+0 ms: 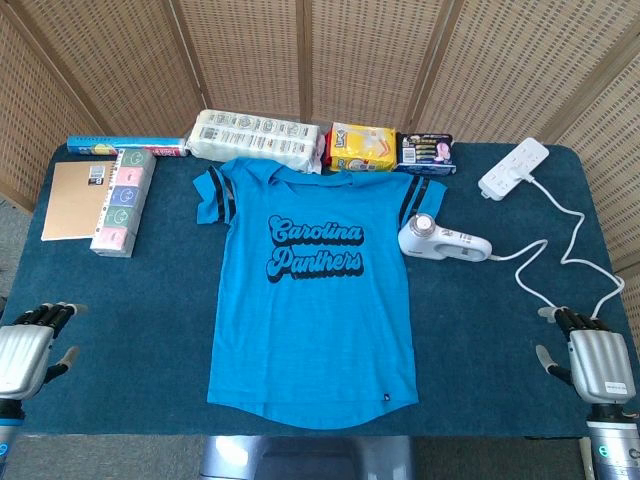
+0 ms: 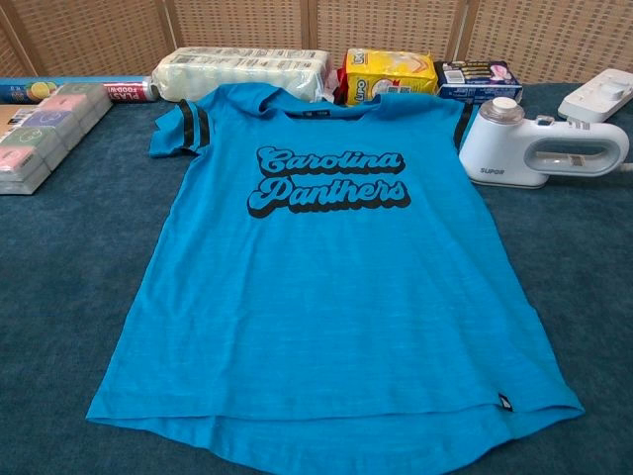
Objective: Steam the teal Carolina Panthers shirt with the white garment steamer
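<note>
The teal Carolina Panthers shirt [image 1: 312,290] [image 2: 331,277] lies flat on the table, collar toward the far edge. Just right of its right sleeve, the white garment steamer [image 1: 443,241] [image 2: 541,146] stands upright, and its cord runs right to a white power strip [image 1: 513,167] [image 2: 597,95]. My left hand [image 1: 30,345] hovers at the near left corner with nothing in it and its fingers apart. At the near right corner my right hand [image 1: 590,357] is likewise empty, well short of the steamer. Neither hand shows in the chest view.
Along the far edge sit a white wrapped pack [image 1: 258,138], a yellow packet [image 1: 362,148] and a dark box [image 1: 425,152]. At the left lie a brown notebook [image 1: 78,198], a pastel box stack [image 1: 124,200] and a blue roll [image 1: 125,146]. The cord [image 1: 570,260] loops across the right side.
</note>
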Robot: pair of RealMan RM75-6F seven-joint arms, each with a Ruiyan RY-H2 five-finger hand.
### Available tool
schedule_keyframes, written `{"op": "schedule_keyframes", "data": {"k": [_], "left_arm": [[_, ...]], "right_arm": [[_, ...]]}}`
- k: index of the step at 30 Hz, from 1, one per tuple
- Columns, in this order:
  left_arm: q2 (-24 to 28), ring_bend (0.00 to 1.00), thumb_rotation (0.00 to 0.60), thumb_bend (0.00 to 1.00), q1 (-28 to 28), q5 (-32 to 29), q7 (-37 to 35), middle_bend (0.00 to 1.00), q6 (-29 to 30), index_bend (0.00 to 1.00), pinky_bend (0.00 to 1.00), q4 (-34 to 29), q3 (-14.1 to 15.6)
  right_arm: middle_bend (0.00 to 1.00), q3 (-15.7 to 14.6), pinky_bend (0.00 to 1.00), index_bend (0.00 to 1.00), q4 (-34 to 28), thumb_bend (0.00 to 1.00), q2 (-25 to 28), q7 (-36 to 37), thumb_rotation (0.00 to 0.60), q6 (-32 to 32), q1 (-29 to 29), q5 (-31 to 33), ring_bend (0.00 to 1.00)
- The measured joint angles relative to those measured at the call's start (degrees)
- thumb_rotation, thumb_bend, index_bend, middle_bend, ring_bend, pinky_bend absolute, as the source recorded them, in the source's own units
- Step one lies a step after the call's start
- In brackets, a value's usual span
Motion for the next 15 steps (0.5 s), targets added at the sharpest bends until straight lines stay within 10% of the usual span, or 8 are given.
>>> {"op": "schedule_keyframes", "data": {"k": [15], "left_arm": [[-1.3,0.32,0.6,0.25,-2.9,0.8,-0.1,0.35,-4.8,0.31,0.39,0.6,0.3]], "right_arm": [[0.4,-0.1,0.45,0.32,-0.6,0.33,0.1,-1.1,0.6,-0.6,0.1,0.3,0.44]]}}
